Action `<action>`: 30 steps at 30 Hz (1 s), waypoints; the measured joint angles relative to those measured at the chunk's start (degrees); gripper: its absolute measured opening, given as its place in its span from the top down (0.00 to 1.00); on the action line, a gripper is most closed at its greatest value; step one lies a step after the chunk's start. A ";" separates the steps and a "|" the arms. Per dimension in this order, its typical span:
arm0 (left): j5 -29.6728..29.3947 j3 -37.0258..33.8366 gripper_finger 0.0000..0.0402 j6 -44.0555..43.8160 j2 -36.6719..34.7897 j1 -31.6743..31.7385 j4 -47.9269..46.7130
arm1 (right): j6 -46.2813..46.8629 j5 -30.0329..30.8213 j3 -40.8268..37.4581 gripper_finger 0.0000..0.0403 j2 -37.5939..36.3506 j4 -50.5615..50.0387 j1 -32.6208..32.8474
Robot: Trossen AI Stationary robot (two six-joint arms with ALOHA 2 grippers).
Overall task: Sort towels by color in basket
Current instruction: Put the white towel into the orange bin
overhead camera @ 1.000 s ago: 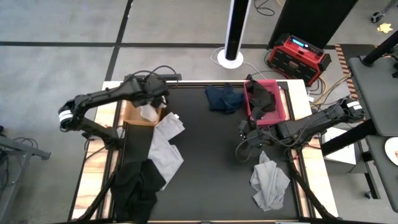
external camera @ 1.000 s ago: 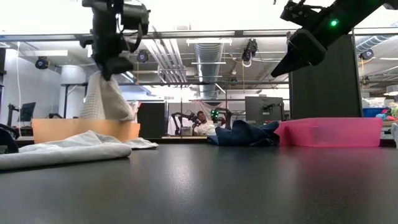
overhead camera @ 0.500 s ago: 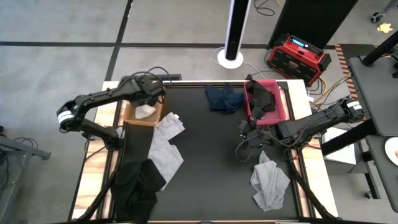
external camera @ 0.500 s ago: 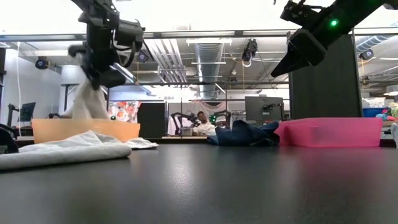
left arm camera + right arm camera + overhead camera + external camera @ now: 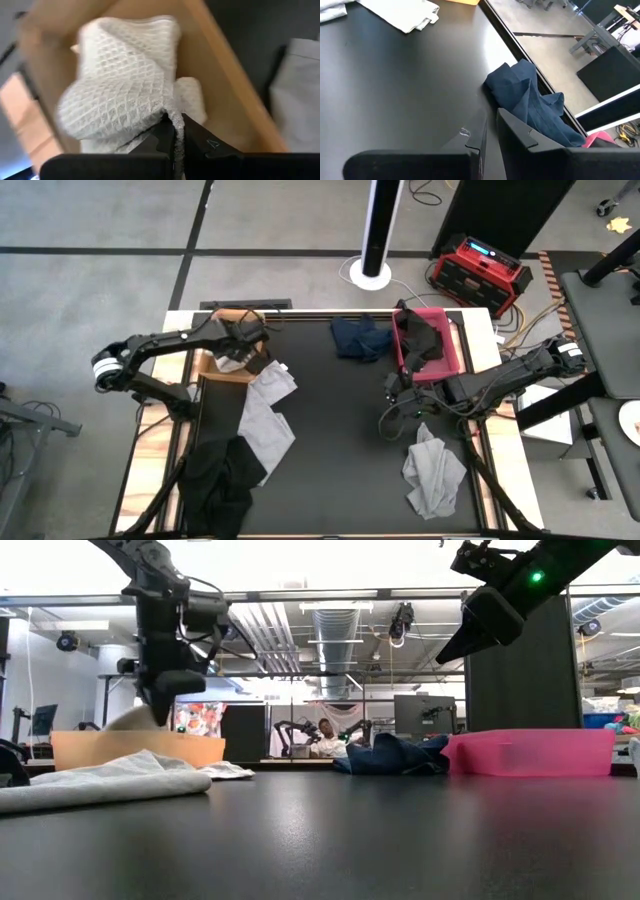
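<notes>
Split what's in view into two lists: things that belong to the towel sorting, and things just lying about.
Part of the job:
- white towel, pinched by the left end effector
- tan basket
- pink basket
- navy towel
- light grey towels
- black towel

Just lying about:
- red box on the floor
- white pole base
- right end effector, empty, waiting mid-table

White towel [image 5: 120, 85]: we see its lower part hidden behind the left gripper's fingers [image 5: 192, 135].
Tan basket [image 5: 135, 748]: its inside is hidden in the low view.
Black towel [image 5: 215, 490]: cut off by the high view's lower edge.
</notes>
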 joint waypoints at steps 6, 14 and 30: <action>11.57 0.00 1.00 5.66 -0.06 0.00 2.05 | 0.10 -0.02 0.00 0.91 0.00 0.01 0.00; 5.72 0.00 1.00 6.60 -0.08 2.80 2.28 | 0.12 -0.02 0.00 0.91 0.00 0.02 0.00; 6.02 -4.05 1.00 7.79 -0.08 9.86 3.28 | 0.73 -0.02 0.00 0.91 0.00 0.00 0.00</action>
